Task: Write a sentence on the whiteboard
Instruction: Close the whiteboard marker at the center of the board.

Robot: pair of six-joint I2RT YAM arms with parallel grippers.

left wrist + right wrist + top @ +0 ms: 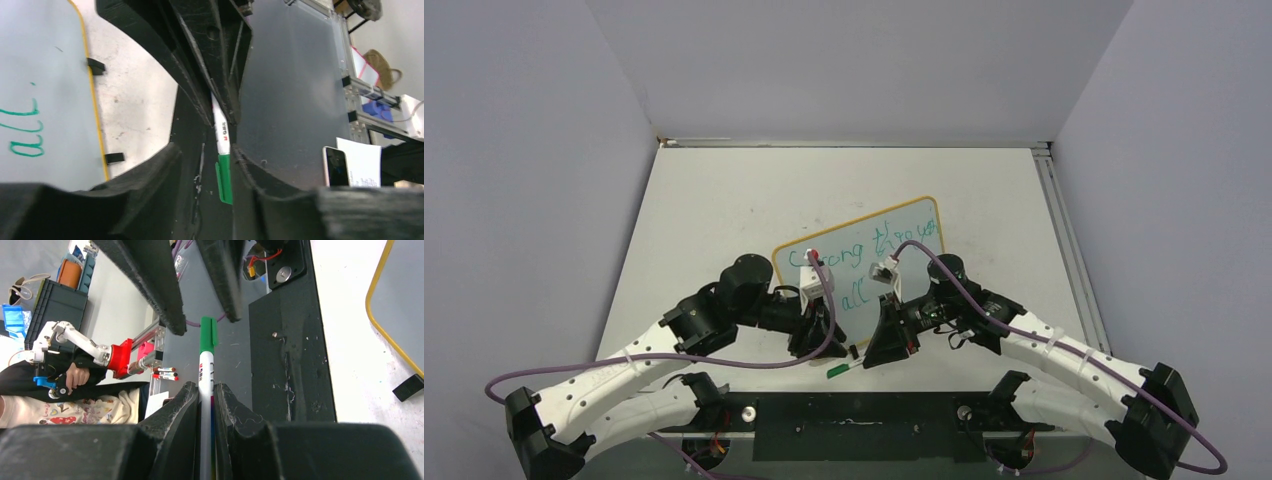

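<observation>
Near the front edge of the tabletop (724, 200), the marker (206, 375) has its green cap (208, 335) on, so I judge that the writing is finished. Farther back the board (45, 60) lies flat, turned at an angle. The sentence (854, 255) stands on it in two green lines; "all" reads clearly, while the arms hide some letters. What comes next, I think, is for the left hand to close on the marker.

Both arms reach forward and inward, well above the tabletop, and their hands meet tip to tip just before the near edge of the board. The right hand (206, 392) is clenched on the marker barrel. The left hand (210, 160) is released, with one finger on each side of the cap and a gap between.
</observation>
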